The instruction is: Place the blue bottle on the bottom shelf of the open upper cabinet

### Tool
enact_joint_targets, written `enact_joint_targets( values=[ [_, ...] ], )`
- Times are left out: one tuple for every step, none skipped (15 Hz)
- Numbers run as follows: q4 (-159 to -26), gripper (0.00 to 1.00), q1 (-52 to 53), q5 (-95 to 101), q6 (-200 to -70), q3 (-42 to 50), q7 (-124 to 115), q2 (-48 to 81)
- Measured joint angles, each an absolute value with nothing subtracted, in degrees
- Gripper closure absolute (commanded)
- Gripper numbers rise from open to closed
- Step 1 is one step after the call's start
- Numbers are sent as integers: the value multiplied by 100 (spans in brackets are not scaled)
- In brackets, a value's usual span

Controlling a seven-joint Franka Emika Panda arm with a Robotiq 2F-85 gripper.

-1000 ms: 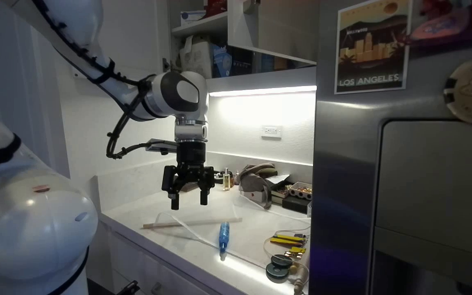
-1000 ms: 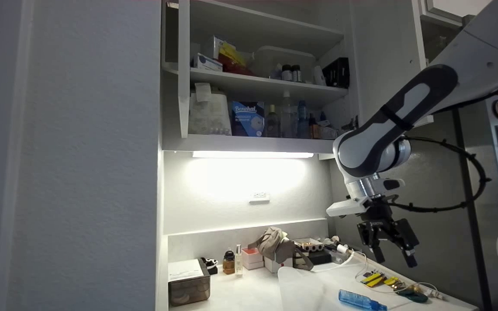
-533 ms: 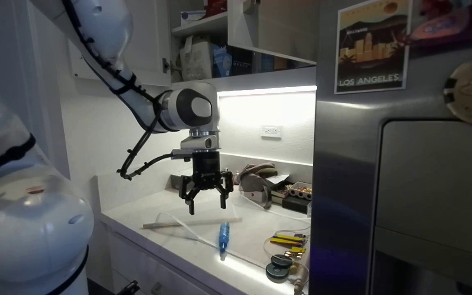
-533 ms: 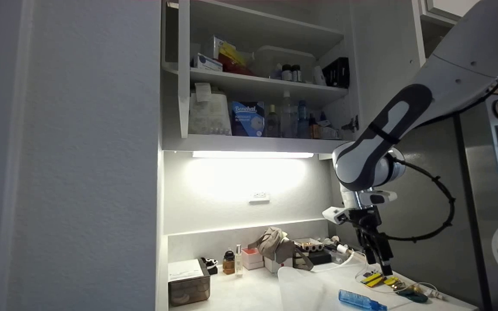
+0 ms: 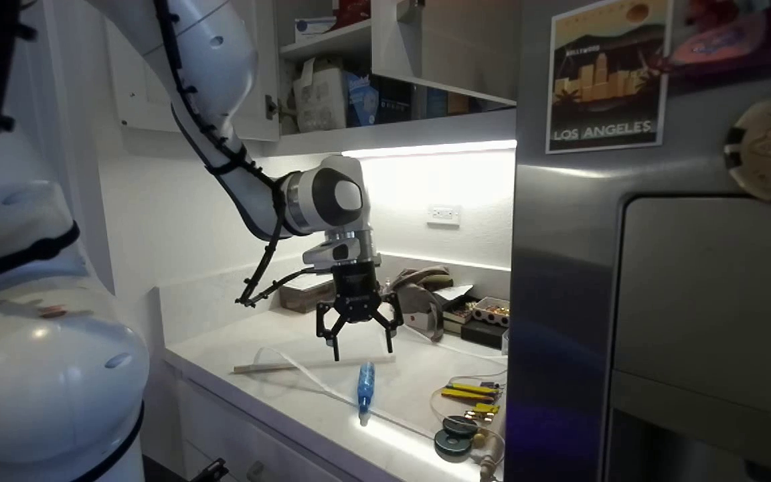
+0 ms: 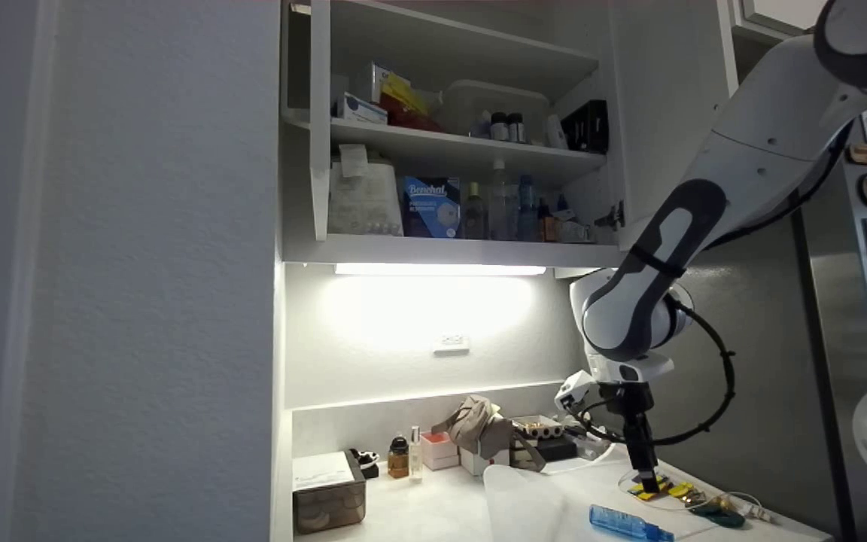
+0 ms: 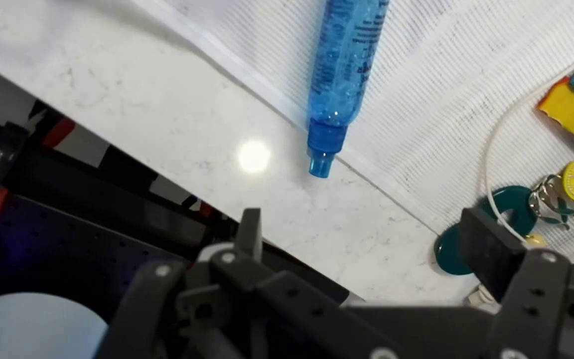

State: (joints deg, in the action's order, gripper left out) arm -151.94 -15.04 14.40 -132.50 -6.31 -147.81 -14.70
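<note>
A blue bottle [image 7: 345,75] is lying on its side on the counter [image 7: 142,114], mostly over white mesh [image 7: 431,94] (its cap [image 7: 327,135] is pointing past the mesh's edge). The gripper [image 5: 363,354] is hovering above, spread wide and holding nothing. Reaching before the grasp is seemingly in hand; the next move is likely calling for lining up over the bottle and lowering. The upper cabinet's [image 6: 448,162] bottom shelf [image 6: 433,248] is waiting overhead.
</note>
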Motion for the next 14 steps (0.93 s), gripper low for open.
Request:
enact_joint_targets(
  values=[
    [-15157, 0, -1476, 1489, -13270, -630, -15015, -1353],
    [-15112, 0, -1593, 1414, -13277, -751, -14984, -1258],
    [-15068, 0, -1748, 1321, -13289, -892, -14949, -1184],
    [-15034, 0, -1802, 1267, -13302, -950, -14942, -1126],
    [-15014, 0, -1813, 1247, -13313, -971, -14942, -1088],
    [-14996, 0, -1813, 1239, -13314, -976, -14942, -1065],
    [-14986, 0, -1815, 1238, -13314, -976, -14942, -1057],
    [-14982, 0, -1815, 1237, -13314, -976, -14942, -1057],
    [-14980, 0, -1815, 1237, -13314, -977, -14942, -1057],
    [-14980, 0, -1815, 1237, -13315, -977, -14942, -1057],
    [-14982, 0, -1815, 1239, -13314, -976, -14937, -1056],
    [-14990, 0, -1823, 1239, -13314, -976, -14935, -1052],
    [-15007, 0, -1846, 1239, -13330, -980, -14935, -1044],
    [-15042, 0, -1900, 1239, -13377, -1002, -14935, -1033]
  ],
)
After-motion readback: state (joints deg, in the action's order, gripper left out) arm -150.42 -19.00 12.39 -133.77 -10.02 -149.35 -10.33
